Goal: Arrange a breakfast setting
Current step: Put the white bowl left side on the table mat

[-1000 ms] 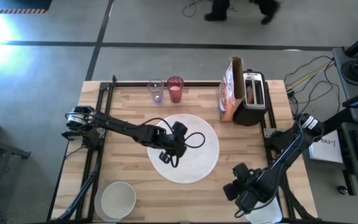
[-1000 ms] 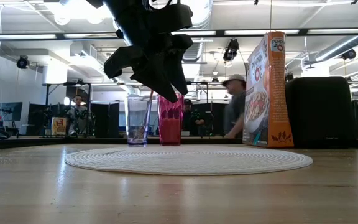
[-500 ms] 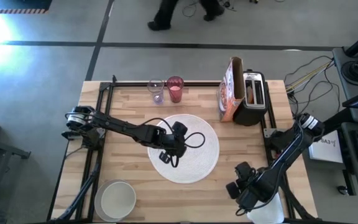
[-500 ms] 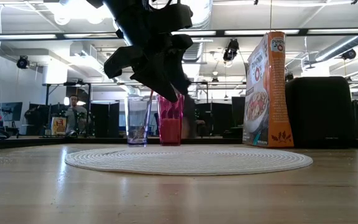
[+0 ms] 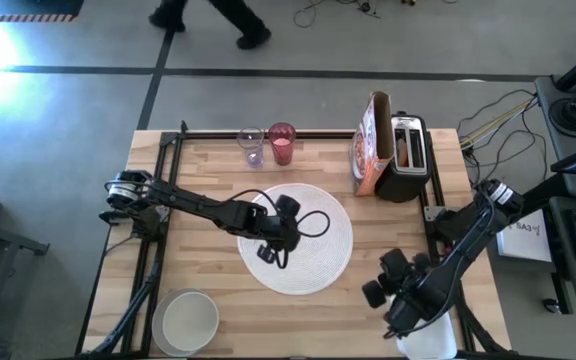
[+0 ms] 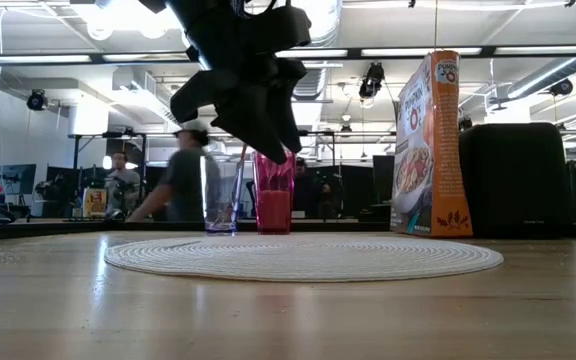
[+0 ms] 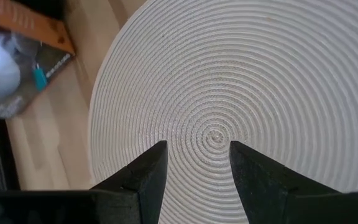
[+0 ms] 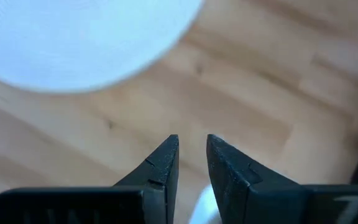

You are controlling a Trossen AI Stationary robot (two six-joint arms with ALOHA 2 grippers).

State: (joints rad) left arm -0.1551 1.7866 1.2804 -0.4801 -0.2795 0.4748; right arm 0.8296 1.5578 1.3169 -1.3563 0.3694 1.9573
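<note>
White mat (image 5: 300,238) sits frame centre; our left gripper (image 5: 265,252) hangs over it, spread, empty. Bowl (image 5: 189,318) lies lower left, nearer left arm. Right gripper (image 5: 376,293), slightly parted, lower right.

- A large round white ribbed placemat (image 5: 303,238) lies flat at the middle of the wooden table, its concentric ridges plain in the left wrist view (image 7: 241,93); nothing rests on it.
- A pink-red tumbler (image 5: 282,144) stands upright near the table's far edge, well apart from the mat, beside a clear glass; in the low view (image 6: 273,195) it shows darker red in its lower part.
- A small white bowl (image 5: 189,318) sits upright at the near left corner, open side up.
</note>
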